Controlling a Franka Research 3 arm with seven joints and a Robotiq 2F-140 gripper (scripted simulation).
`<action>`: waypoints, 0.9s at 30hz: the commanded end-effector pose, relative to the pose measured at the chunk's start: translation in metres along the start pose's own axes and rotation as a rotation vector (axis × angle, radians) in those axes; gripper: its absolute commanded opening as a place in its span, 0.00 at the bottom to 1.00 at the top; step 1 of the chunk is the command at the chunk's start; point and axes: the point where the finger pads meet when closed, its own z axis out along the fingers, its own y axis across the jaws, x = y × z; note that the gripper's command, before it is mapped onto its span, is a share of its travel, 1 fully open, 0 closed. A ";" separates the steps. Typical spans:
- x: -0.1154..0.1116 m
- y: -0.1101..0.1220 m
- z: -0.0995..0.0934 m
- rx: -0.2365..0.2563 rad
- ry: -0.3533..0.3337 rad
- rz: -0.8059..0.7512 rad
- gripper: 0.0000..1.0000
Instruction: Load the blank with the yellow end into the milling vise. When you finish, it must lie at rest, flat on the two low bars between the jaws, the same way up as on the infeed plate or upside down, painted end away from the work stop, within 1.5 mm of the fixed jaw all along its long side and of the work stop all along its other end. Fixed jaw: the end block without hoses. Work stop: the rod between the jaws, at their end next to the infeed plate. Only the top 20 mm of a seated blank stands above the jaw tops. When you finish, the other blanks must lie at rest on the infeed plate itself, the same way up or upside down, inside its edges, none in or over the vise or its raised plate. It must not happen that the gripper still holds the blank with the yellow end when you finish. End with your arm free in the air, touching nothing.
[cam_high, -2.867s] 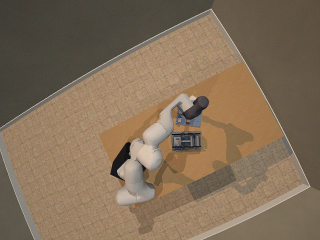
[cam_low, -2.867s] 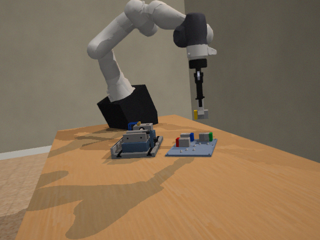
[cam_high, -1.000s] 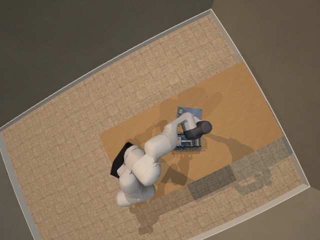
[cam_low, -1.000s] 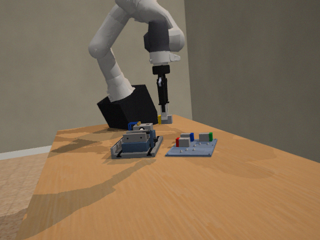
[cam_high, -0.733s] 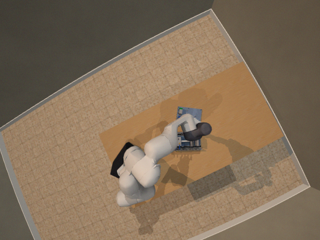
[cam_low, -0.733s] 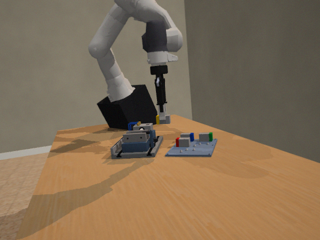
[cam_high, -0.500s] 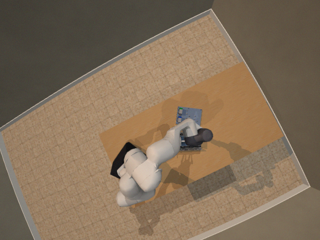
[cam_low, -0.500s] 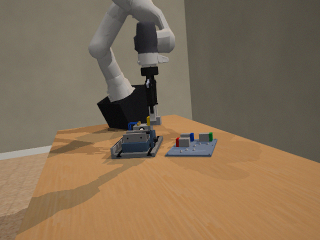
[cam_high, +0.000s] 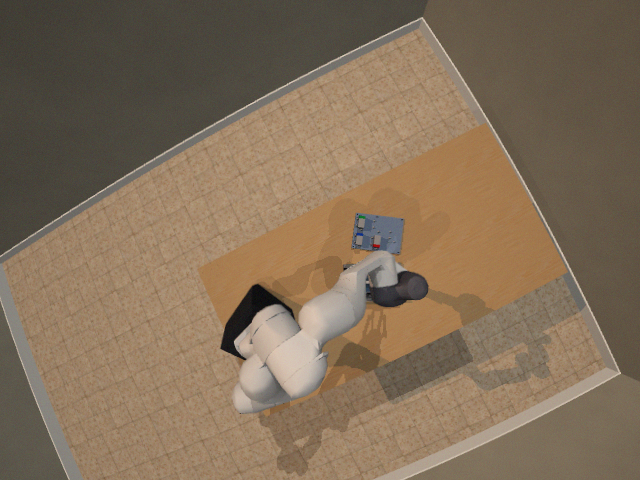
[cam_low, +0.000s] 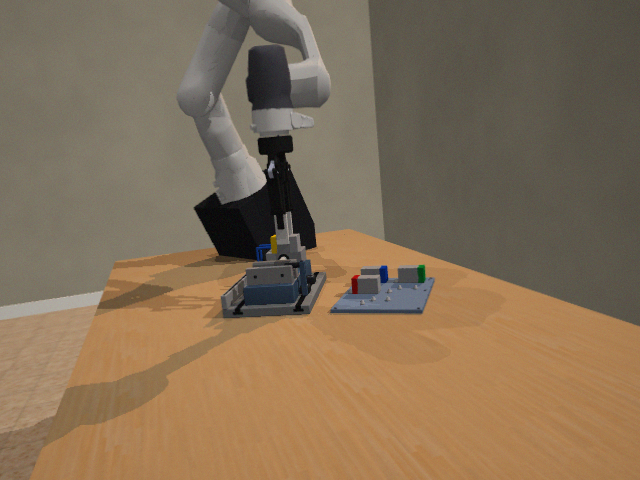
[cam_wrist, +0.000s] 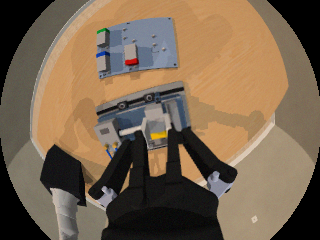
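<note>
My gripper (cam_low: 281, 225) (cam_wrist: 156, 121) is shut on the grey blank with the yellow end (cam_low: 273, 242) (cam_wrist: 158, 136). It holds the blank level in the fingers, low over the far part of the milling vise (cam_low: 271, 293) (cam_wrist: 107, 134). I cannot tell whether the blank touches the vise. In the wrist view the yellow end points away from the infeed plate (cam_low: 408, 304) (cam_wrist: 163, 43) (cam_high: 392, 227). In the overhead view the arm hides the vise and the gripper.
Three other blanks lie on the infeed plate: a red-ended one (cam_low: 367, 284) (cam_wrist: 131, 54) (cam_high: 376, 241), a blue-ended one (cam_low: 373, 270) (cam_wrist: 102, 63) (cam_high: 359, 240) and a green-ended one (cam_low: 410, 273) (cam_wrist: 102, 39) (cam_high: 361, 221). The vise stands on a raised grey plate (cam_low: 268, 310). The black robot base (cam_low: 227, 227) is behind it.
</note>
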 end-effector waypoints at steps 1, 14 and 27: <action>-0.004 0.007 -0.004 -0.024 0.007 -0.061 0.00; -0.059 0.018 -0.005 -0.024 0.007 -0.061 0.00; -0.058 0.017 -0.004 -0.016 0.007 -0.047 0.00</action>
